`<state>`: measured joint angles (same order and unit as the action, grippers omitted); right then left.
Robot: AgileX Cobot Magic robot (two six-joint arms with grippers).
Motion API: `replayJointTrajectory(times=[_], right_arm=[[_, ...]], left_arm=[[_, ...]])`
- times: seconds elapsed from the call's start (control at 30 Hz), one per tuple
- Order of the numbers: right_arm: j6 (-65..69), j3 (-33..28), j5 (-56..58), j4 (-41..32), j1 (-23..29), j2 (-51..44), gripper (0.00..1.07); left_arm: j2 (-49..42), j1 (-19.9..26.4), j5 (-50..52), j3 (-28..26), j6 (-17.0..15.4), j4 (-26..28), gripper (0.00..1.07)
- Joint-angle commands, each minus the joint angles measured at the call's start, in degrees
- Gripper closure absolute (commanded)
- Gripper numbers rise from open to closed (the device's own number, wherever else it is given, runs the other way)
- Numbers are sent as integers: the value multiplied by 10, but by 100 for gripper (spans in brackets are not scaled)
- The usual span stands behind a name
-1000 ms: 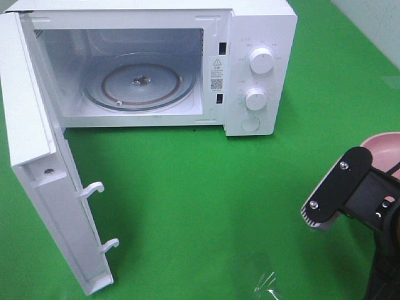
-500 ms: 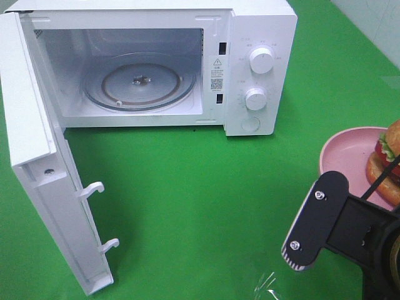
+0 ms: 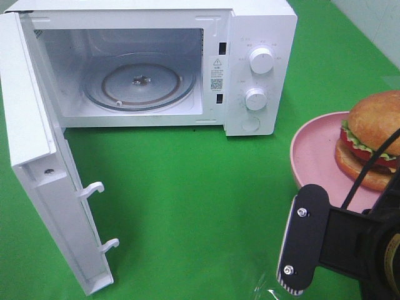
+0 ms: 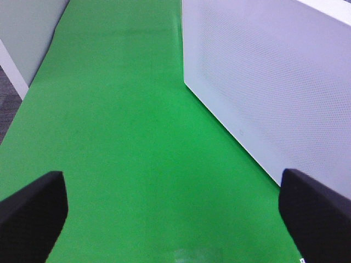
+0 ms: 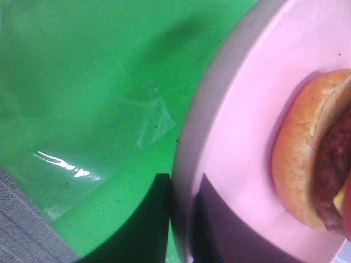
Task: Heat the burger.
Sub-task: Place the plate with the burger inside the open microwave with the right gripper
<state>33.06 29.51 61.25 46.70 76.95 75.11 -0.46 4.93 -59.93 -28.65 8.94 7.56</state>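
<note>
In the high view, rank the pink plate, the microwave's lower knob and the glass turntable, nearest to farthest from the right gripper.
1. pink plate, lower right; the right gripper's fingers are hidden behind its wrist there.
2. lower knob, on the front panel of the microwave, middle.
3. glass turntable, inside the open cavity, upper left.

The burger (image 3: pixel 375 125) bun looks glossy; pink plate (image 3: pixel 312 156) smooth and matt; green mat (image 3: pixel 187 187) matt; glass turntable (image 3: pixel 140 84) shiny.
</note>
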Motion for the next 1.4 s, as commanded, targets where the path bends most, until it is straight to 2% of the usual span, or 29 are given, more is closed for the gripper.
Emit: replayJointTrajectory(times=[0.03, 0.57, 1.0, 1.3, 1.37, 1.4], right_arm=[[-37, 0, -4, 51, 2, -4, 107], [-103, 0, -82, 96, 2, -4, 107], [-183, 0, -168, 167, 2, -4, 107], [-221, 0, -219, 178, 0, -4, 107], [-226, 0, -225, 178, -3, -4, 107], [-235, 0, -248, 178, -24, -4, 107]], left_arm=[[-11, -2, 6, 2, -3, 5, 3], [-11, -2, 6, 2, -3, 5, 3], [-11, -2, 6, 2, -3, 5, 3], [-11, -2, 6, 2, -3, 5, 3], [-11, -2, 6, 2, -3, 5, 3], [-11, -2, 6, 2, -3, 5, 3]])
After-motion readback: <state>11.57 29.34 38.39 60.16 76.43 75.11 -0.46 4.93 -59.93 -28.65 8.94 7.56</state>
